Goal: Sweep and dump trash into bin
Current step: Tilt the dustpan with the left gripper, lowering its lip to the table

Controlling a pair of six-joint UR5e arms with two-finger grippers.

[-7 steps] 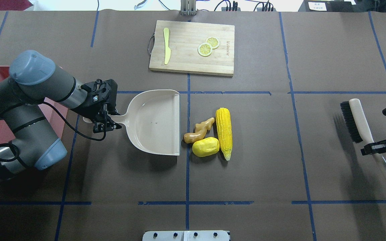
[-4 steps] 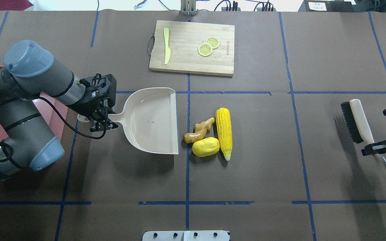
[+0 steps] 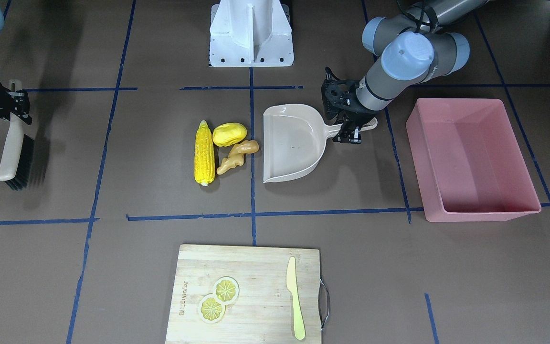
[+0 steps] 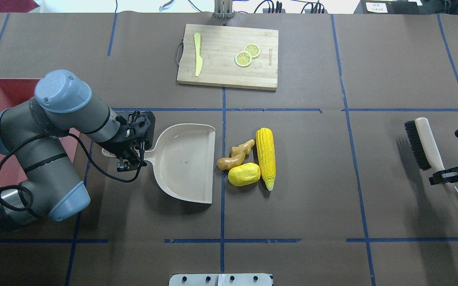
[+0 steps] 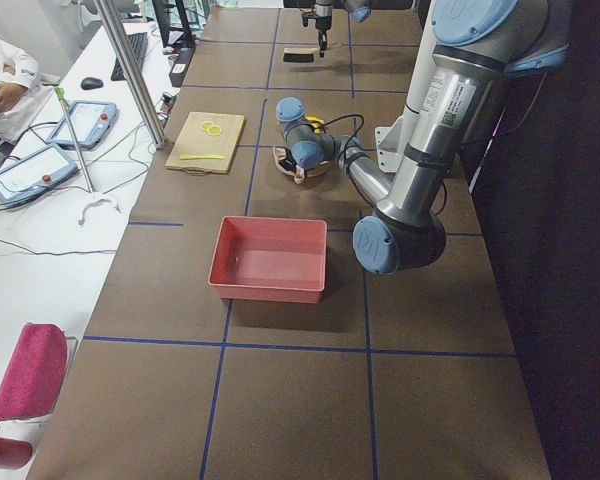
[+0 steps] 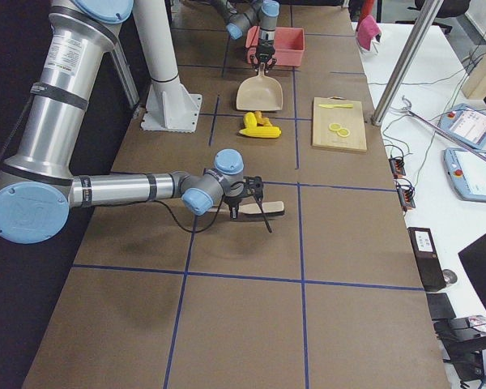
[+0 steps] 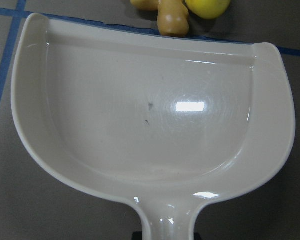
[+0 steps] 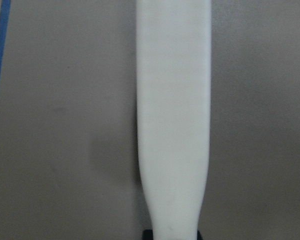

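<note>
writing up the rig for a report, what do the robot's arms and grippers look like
Both arms are silver-grey tubes with light-blue caps on rounded joints. A black cable loops along the left arm to the black left gripper. The right gripper is black too.

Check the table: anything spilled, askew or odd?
Nothing stands out. The corn cob, potato piece and ginger root lie grouped at the dustpan mouth; the pink bin sits upright, empty.

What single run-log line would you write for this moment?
left gripper: holds dustpan | right gripper: holds brush | trash: unswept beside dustpan | bin: empty
</note>
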